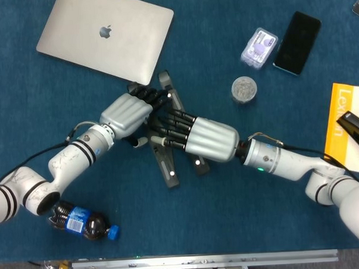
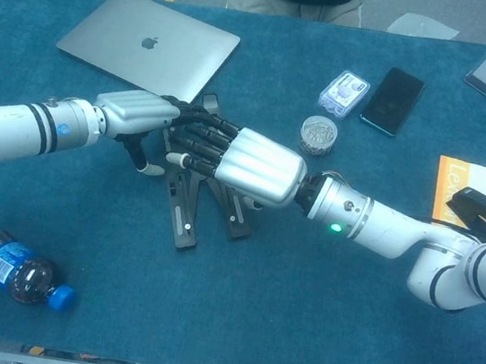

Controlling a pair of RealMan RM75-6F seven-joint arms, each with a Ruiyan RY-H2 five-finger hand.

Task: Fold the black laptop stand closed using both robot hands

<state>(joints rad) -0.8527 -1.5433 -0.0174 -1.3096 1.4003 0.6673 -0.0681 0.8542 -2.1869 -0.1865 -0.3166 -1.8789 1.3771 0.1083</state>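
The black laptop stand (image 1: 168,166) lies flat on the blue table below the laptop, its two legs now in a narrow V; in the chest view the legs (image 2: 185,219) stick out toward me from under the hands. My left hand (image 1: 128,110) (image 2: 140,109) comes in from the left, its fingers laid over the stand's left leg and its thumb hanging beside it. From the right, my right hand (image 1: 206,139) (image 2: 254,165) presses its stretched fingers against the right leg. The fingertips of both hands meet over the stand's middle and hide it. Neither hand plainly grips it.
A closed silver laptop (image 1: 106,33) lies just behind the stand. A cola bottle (image 1: 82,221) lies at the front left. At the back right are a round clear jar (image 1: 244,89), a small clear box (image 1: 259,47) and a phone (image 1: 297,34). A yellow book (image 1: 346,127) sits at the right edge.
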